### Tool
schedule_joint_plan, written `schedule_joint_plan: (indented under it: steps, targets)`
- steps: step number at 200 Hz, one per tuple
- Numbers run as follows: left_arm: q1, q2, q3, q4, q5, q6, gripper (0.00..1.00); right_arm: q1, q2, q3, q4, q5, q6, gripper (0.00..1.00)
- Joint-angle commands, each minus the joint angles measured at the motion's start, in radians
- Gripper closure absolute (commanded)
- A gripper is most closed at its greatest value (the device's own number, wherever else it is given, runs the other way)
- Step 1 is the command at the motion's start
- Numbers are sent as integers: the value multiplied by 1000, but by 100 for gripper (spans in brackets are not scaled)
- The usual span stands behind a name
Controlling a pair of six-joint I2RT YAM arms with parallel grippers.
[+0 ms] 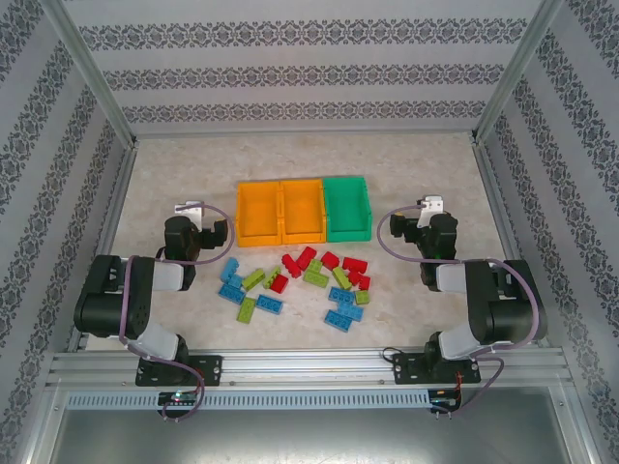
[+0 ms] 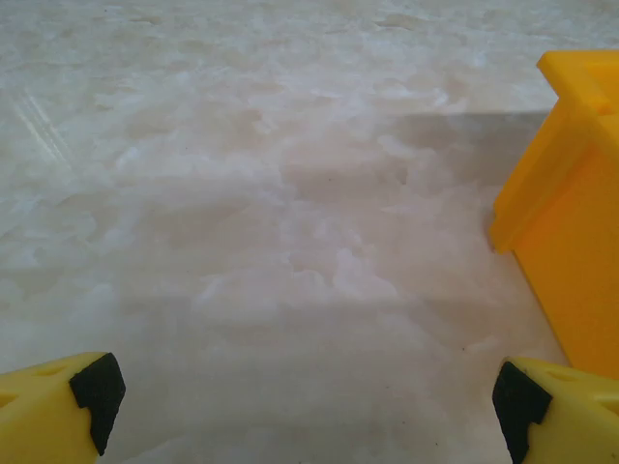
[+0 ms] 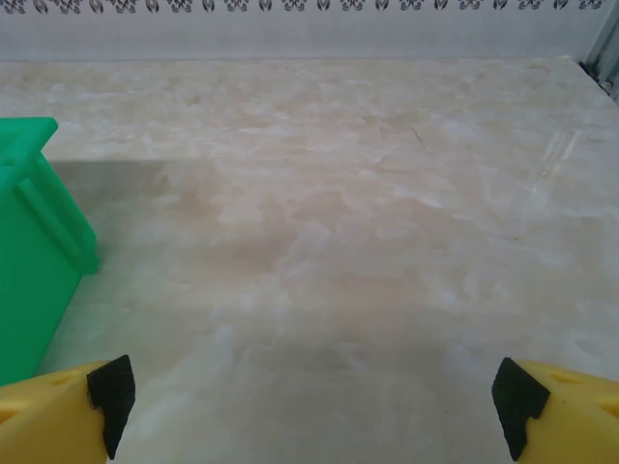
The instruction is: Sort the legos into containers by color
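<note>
While both arms' jaws gape wide and empty beside the containers, the legos lie so closely jumbled that a grab could snag two colours.
</note>
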Motion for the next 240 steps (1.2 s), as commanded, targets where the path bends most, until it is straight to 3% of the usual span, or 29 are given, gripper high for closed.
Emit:
schedule_joint_plan:
  steps: [1,240]
  targets:
    - [11,10,17,43,17,16,0,9,7,23,33,16,-5,2]
    - [11,10,19,41,19,13,0,-7,8,26,30,-15,9,2]
